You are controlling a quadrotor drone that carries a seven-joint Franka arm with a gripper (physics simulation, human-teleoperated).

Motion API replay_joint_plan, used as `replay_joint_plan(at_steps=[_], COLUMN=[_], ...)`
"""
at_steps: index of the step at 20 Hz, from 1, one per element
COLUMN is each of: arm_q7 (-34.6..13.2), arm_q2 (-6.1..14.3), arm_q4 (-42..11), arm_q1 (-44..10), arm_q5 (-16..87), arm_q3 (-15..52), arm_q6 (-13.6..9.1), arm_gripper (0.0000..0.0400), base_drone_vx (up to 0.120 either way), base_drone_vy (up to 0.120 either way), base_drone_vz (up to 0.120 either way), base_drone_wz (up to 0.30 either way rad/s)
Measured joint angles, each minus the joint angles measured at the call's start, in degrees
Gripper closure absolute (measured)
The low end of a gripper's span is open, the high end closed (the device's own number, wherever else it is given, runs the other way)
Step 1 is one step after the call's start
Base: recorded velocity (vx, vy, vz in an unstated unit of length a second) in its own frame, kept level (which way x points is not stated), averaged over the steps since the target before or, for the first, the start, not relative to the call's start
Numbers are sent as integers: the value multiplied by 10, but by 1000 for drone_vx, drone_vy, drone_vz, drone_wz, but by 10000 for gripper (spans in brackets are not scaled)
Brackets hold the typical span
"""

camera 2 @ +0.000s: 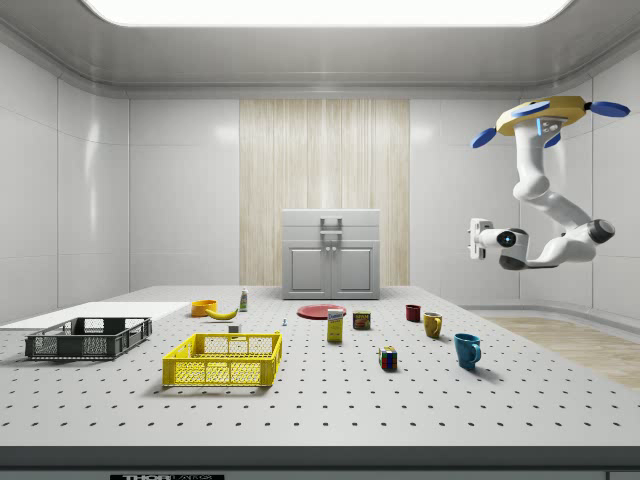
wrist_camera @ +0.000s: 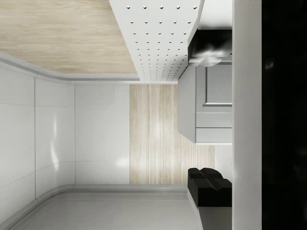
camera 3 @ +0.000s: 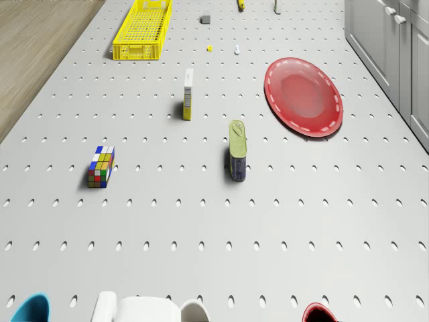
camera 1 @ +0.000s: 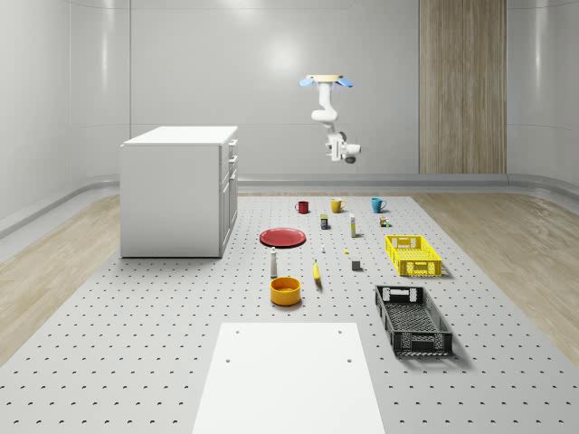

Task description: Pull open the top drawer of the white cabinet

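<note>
The white cabinet stands on the pegboard table at the whole-scene view's left, its front facing right. Its top drawer sits flush and closed, a small handle at its middle. The drone hovers high over the table's far end, above the row of mugs. Its white arm hangs down and bends toward the cabinet. The gripper floats in mid-air at about drawer height, well away from the cabinet and holding nothing. The wrist view looks across at the cabinet from a distance.
Between drone and cabinet lie a red plate and a green can; a Rubik's cube lies off on the side away from the cabinet. Red, yellow and blue mugs stand below the drone. A yellow crate, black crate and orange bowl sit nearer.
</note>
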State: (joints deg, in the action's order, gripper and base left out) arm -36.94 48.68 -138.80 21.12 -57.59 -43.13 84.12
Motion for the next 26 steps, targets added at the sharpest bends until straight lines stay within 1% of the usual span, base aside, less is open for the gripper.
replay_joint_plan(at_steps=[17,26], arm_q7=[-25,-39], arm_q2=[45,67], arm_q4=[-7,-10], arm_q1=[56,81], arm_q5=[30,46], arm_q3=[-27,-38], arm_q6=[47,68], arm_gripper=[89,89], base_drone_vx=[120,120], base_drone_vy=[-120,-120], base_drone_vz=[120,4], base_drone_wz=[0,0])
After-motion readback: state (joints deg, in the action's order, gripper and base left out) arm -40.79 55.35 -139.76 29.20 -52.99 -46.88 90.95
